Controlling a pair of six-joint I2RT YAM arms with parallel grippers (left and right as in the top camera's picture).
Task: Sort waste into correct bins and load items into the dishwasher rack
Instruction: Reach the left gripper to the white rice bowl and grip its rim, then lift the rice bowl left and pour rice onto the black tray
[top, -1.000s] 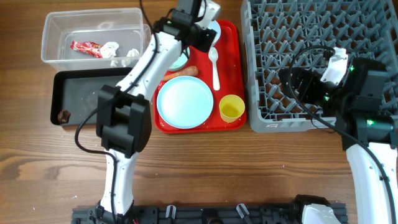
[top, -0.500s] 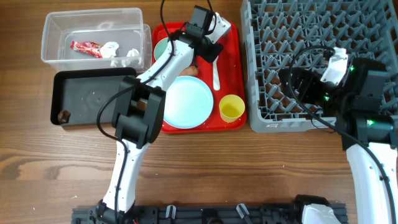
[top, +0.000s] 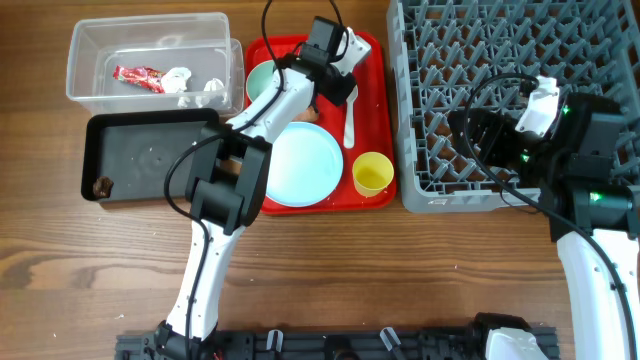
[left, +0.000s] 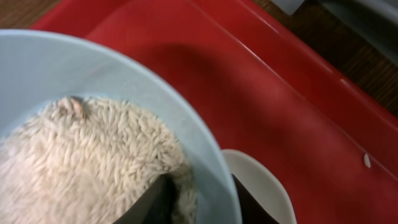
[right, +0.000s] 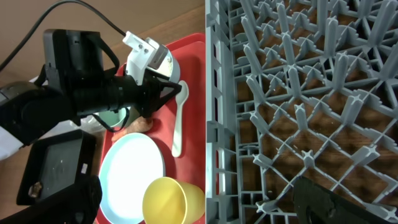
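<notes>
The left gripper (left: 202, 202) straddles the rim of the pale blue bowl (left: 74, 62). One finger (left: 158, 200) sits inside against the loose white rice (left: 87, 155) and the other sits outside; I cannot tell whether they pinch the wall. Just beyond the outer finger, the white spoon (left: 258, 180) lies on the red tray (left: 267, 93). The right gripper (top: 480, 128) hangs with its fingers spread wide and empty, the grey dishwasher rack (top: 470, 40) beneath them.

Red tray (top: 372, 80): plate (top: 297, 165), cup (top: 372, 174), spoon (top: 348, 115), bowl (top: 262, 82)
Tub (top: 75, 60): wrapper (top: 138, 76), tissue (top: 180, 78)
Black tray (top: 90, 150): scrap (top: 101, 185)
Rack (top: 420, 150): right of Red tray
</notes>
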